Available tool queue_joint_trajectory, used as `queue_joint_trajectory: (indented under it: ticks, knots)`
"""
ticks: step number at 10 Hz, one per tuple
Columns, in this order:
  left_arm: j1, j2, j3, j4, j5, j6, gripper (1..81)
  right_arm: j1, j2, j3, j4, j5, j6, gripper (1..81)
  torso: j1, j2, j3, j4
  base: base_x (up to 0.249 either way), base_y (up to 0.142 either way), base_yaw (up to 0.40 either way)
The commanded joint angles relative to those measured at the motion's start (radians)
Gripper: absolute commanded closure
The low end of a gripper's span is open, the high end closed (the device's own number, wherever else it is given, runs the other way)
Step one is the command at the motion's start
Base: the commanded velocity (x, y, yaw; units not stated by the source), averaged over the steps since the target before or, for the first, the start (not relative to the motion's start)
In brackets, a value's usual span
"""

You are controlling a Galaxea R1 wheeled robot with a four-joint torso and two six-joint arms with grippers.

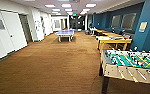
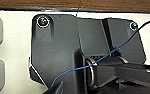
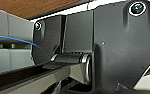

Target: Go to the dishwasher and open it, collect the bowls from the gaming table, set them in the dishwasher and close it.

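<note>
I am looking down a long room with brown carpet (image 1: 53, 62). The gaming table (image 1: 112, 40), white-topped with a yellow edge and colourful things on it, stands at the right, behind a table-football table (image 1: 131, 65). Any bowls on it are too small to make out. The dishwasher is out of view. In the left wrist view the robot's own dark plate (image 2: 66, 50) lies over a pale surface, with a thin blue cable (image 2: 96, 61) across it. The right wrist view has the same kind of dark plate (image 3: 121, 45) and jointed bar.
The table-football table stands close at the right front. More yellow-edged tables (image 1: 108, 33) line the blue right wall. A blue table-tennis table (image 1: 65, 32) stands far ahead in the middle. White doors (image 1: 13, 30) run along the left wall. Open carpet lies ahead and to the left.
</note>
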Motion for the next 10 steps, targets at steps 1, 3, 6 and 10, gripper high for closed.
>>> queue_joint_trajectory:
  ticks: [1, 3, 6, 10]
  knots:
    - [-0.044, -0.004, 0.003, -0.002, 0.051, -0.002, 1.0, 0.047, -0.001, 0.002, -0.006, -0.062, -0.002, 1.0, 0.000, 0.000, 0.000, 0.000, 0.000, 0.000, 0.000]
    - [-0.044, -0.004, 0.003, -0.002, 0.051, -0.002, 1.0, 0.048, -0.001, 0.001, -0.006, -0.062, -0.002, 1.0, 0.000, 0.000, 0.000, 0.000, 0.000, 0.000, 0.000]
    - [-0.044, -0.001, 0.003, -0.004, 0.054, -0.002, 1.0, 0.047, 0.001, 0.001, -0.006, -0.063, -0.002, 1.0, 0.000, 0.000, 0.000, 0.000, 0.000, 0.000, 0.000]
    - [-0.044, -0.004, 0.003, -0.004, 0.054, -0.004, 1.0, 0.045, 0.002, -0.001, -0.006, -0.063, -0.002, 1.0, -0.002, -0.002, 0.001, 0.000, 0.062, 0.000, 0.000]
